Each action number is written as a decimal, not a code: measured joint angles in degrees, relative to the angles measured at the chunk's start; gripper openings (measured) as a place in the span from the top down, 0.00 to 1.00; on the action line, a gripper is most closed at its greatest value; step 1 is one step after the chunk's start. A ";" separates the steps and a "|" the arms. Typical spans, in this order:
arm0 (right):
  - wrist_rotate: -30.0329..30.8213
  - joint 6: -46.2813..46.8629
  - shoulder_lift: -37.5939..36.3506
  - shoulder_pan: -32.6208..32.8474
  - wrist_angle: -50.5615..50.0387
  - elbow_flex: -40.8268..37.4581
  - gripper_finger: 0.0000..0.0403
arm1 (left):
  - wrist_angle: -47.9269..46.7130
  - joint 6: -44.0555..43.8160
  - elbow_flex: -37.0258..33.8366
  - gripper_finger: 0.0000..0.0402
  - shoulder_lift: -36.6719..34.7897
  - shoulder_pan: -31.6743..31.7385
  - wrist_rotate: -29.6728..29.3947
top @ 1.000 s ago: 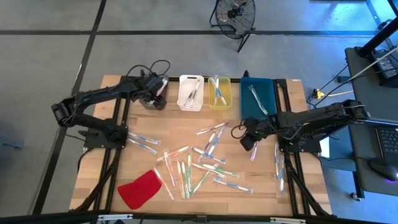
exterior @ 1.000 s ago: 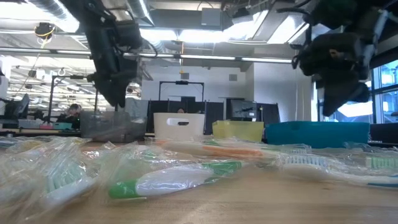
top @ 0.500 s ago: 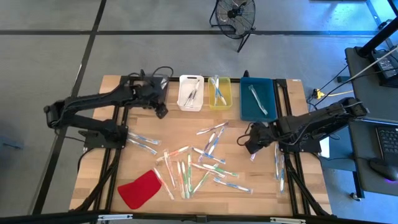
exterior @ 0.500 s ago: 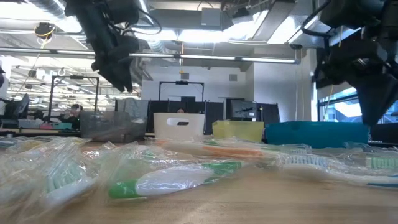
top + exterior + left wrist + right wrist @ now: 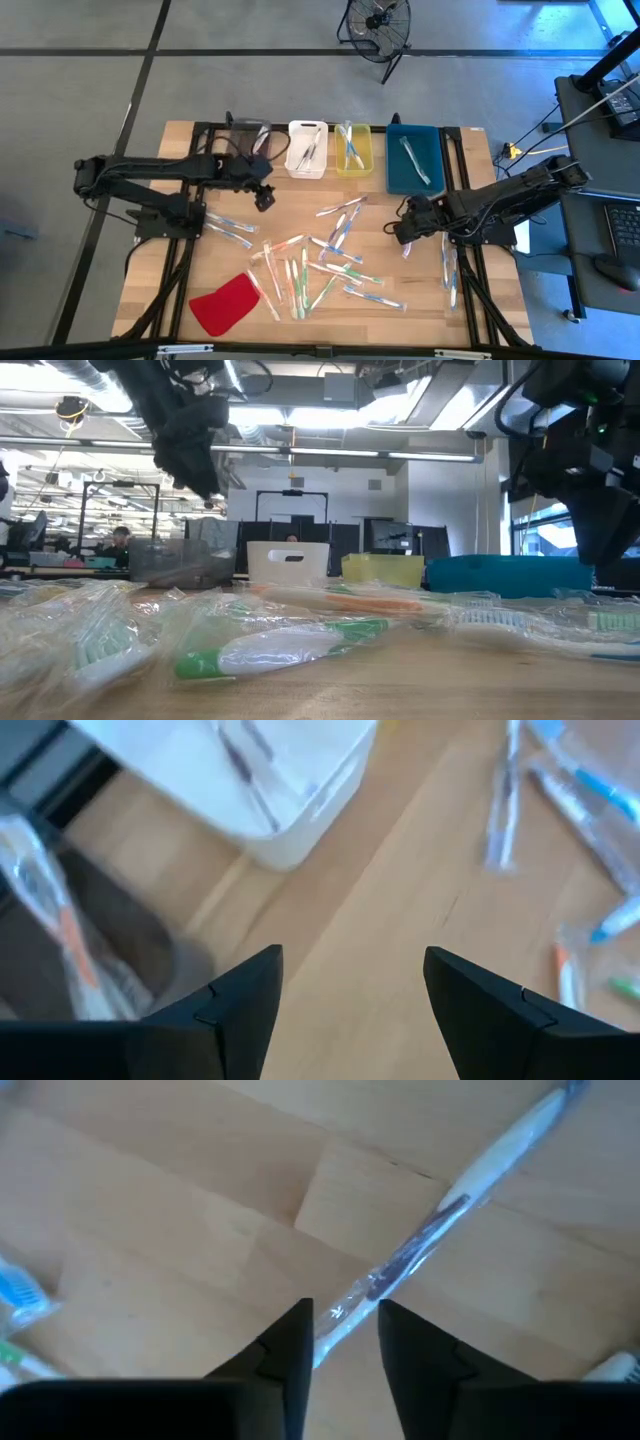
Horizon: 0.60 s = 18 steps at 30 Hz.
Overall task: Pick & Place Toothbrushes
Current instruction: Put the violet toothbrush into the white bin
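We are viewing the wooden bench (image 5: 300, 215) from above. The left tool (image 5: 265, 197) is hovering over bare wood at about 10 o'clock from the bench centre, just below the white bin (image 5: 306, 149); its fingers (image 5: 240, 1005) are standing wide apart with nothing between them.

The right tool (image 5: 400, 231) is sitting low at about 3 o'clock from centre. Its fingers (image 5: 290, 1345) are standing narrowly apart, straddling one wrapped toothbrush (image 5: 440, 1220) that is lying flat on the wood. We cannot tell whether the fingers are touching it.

The loose toothbrushes (image 5: 320, 262) are lying scattered across the middle and toward 6 o'clock, several overlapping. More are resting along the frame rail at 4 o'clock (image 5: 449, 268) and near the left arm base at 9 o'clock (image 5: 232, 230).

Four bins are lining the 12 o'clock edge: a dark bin (image 5: 240, 135), the white bin, a yellow bin (image 5: 353, 149) and a teal bin (image 5: 415, 157). Each is showing toothbrushes inside. A flat red cloth (image 5: 224, 304) is lying at 7 o'clock.
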 joint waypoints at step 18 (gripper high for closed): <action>-1.61 7.47 12.19 0.45 3.16 -0.02 0.46 | 8.33 -2.83 -0.07 0.40 11.01 -12.27 -3.09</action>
